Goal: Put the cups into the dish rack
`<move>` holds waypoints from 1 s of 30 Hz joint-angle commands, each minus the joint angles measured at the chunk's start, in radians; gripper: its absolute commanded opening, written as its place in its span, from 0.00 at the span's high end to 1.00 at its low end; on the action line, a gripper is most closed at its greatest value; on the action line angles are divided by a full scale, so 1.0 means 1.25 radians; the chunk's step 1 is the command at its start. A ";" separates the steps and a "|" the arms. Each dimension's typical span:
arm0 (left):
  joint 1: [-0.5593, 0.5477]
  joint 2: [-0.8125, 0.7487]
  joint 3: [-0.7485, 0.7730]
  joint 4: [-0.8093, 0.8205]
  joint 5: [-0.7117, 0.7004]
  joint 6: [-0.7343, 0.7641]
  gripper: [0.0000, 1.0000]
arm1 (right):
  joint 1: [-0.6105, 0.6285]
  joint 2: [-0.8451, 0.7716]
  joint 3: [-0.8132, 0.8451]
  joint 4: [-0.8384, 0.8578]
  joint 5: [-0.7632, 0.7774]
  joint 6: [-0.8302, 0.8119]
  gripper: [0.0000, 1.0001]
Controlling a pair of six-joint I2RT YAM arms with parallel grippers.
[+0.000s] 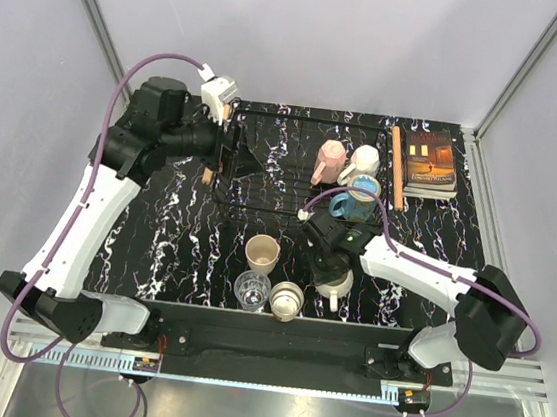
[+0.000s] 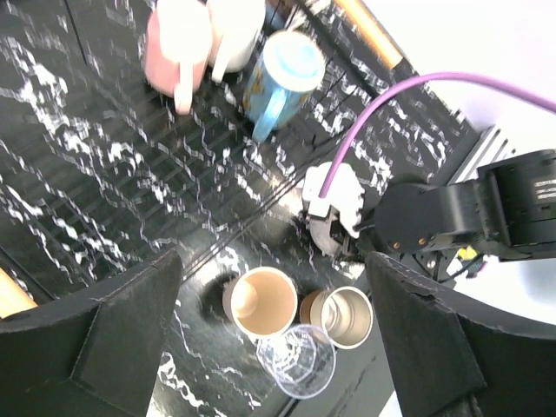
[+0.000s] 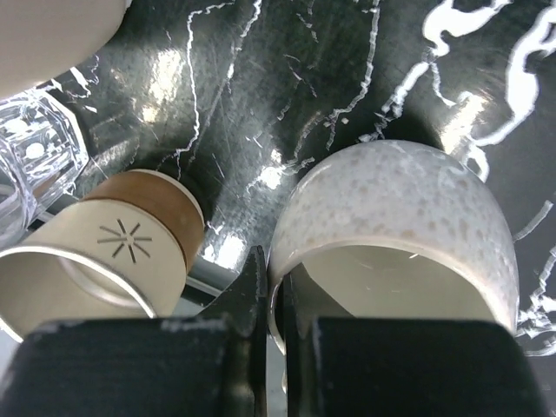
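The right gripper (image 3: 274, 326) is clamped on the rim of a speckled mug (image 3: 391, 208), which is seen at the fingertips, near the front edge of the table (image 1: 176, 227) and outside the rack (image 1: 299, 118). A tan cup (image 3: 104, 252) stands just beside it. A pink mug (image 1: 329, 161), a white mug (image 1: 365, 160) and a blue mug (image 1: 357, 202) are set in the rack's right end. The left gripper (image 2: 271, 261) is held wide open and empty above the rack's left end.

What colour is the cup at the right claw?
Creamy white with tiny brownish speckles. The mug shows best in the right wrist view.
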 commanded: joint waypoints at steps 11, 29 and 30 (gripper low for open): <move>0.150 0.059 0.123 0.197 0.272 -0.304 0.07 | 0.004 -0.341 0.351 0.062 0.068 0.037 1.00; 0.103 -0.011 -0.281 0.776 0.481 -0.793 0.14 | -0.145 -0.299 0.060 1.163 -0.051 0.379 1.00; 0.094 -0.011 -0.291 0.808 0.482 -0.817 0.15 | -0.153 -0.283 0.065 1.174 -0.066 0.396 1.00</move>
